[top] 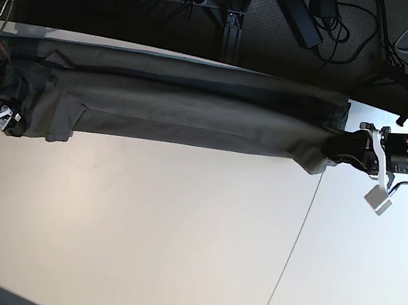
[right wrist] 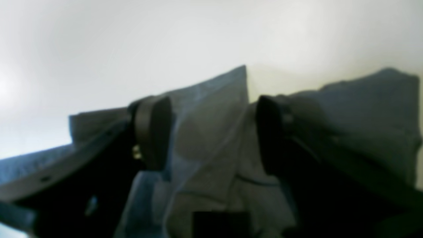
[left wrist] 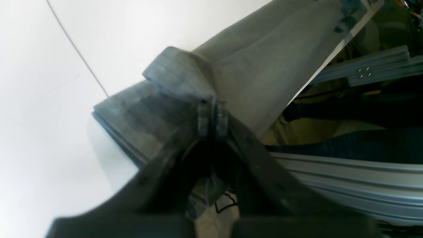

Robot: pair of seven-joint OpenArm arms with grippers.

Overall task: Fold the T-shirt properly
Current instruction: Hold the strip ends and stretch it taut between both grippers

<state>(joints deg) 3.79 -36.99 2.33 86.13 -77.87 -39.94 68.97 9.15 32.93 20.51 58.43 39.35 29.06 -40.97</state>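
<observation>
The T-shirt (top: 180,109) lies stretched along the far edge of the worktop (top: 175,234). The left tool (left wrist: 212,119) pinches its end; the right tool (right wrist: 211,132) is spread wide over cloth.

The T-shirt (top: 187,111) lies stretched along the far edge of the bench (top: 175,234), a gripper at each end.
</observation>
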